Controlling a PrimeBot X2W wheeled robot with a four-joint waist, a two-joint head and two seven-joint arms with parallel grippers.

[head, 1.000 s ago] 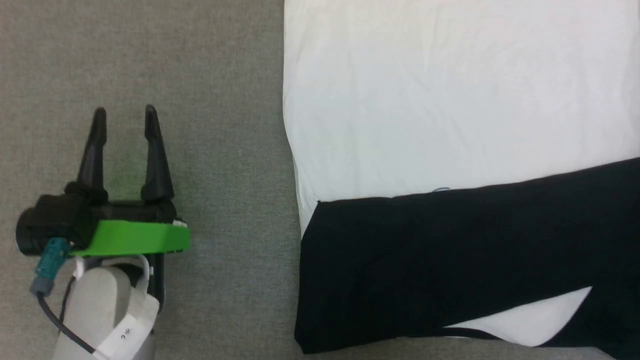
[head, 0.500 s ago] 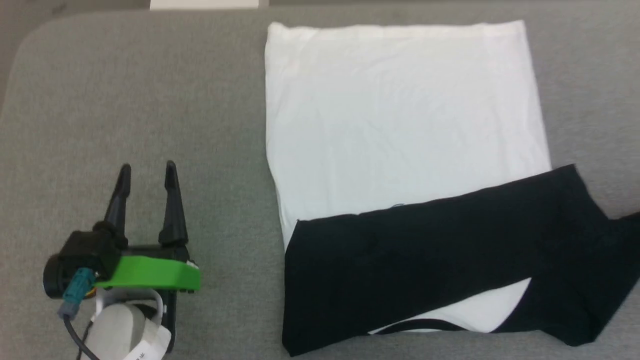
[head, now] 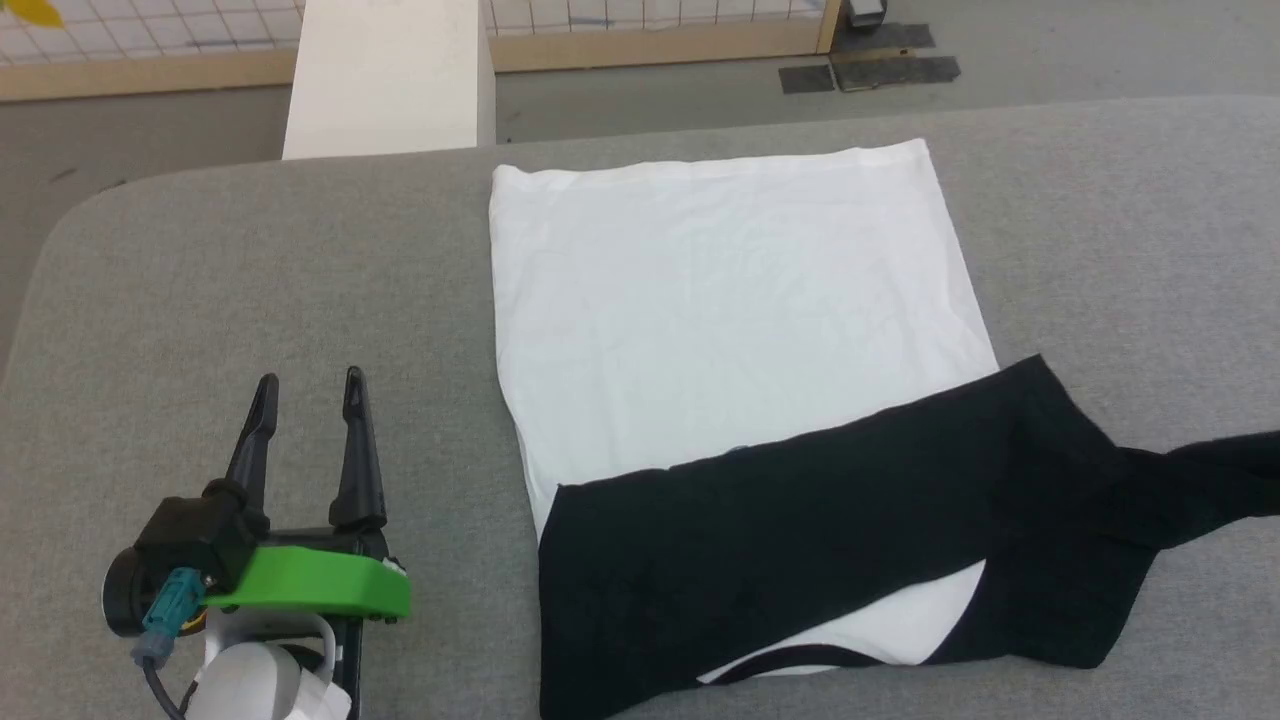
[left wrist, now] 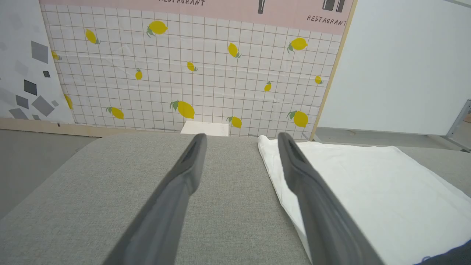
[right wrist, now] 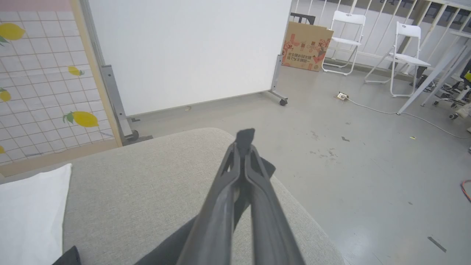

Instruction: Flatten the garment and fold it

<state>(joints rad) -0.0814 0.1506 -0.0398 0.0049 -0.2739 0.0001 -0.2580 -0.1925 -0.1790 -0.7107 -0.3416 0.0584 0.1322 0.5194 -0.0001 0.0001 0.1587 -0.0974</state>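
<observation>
A robotics test lab dressed as a set, printed lemon-tile backdrop (left wrist: 184, 84) lettered RESTAURANT (a panel in a wooden frame), wheeled white partition (right wrist: 191, 51) before me, bare concrete floor (right wrist: 349, 154), white folding chairs (right wrist: 406, 29), a cardboard box (right wrist: 306, 46), my grey padded table (head: 250, 260).

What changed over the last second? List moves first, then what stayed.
Both grippers rose, the right one lifting the black sleeve end, and the head camera pulled back, showing more of the grey padded table; nothing else on it visibly moved. The rest of the white cotton T-shirt with black raglan sleeves lies as before, the open left gripper stays beside it, and the right gripper stays shut on the black sleeve end.
</observation>
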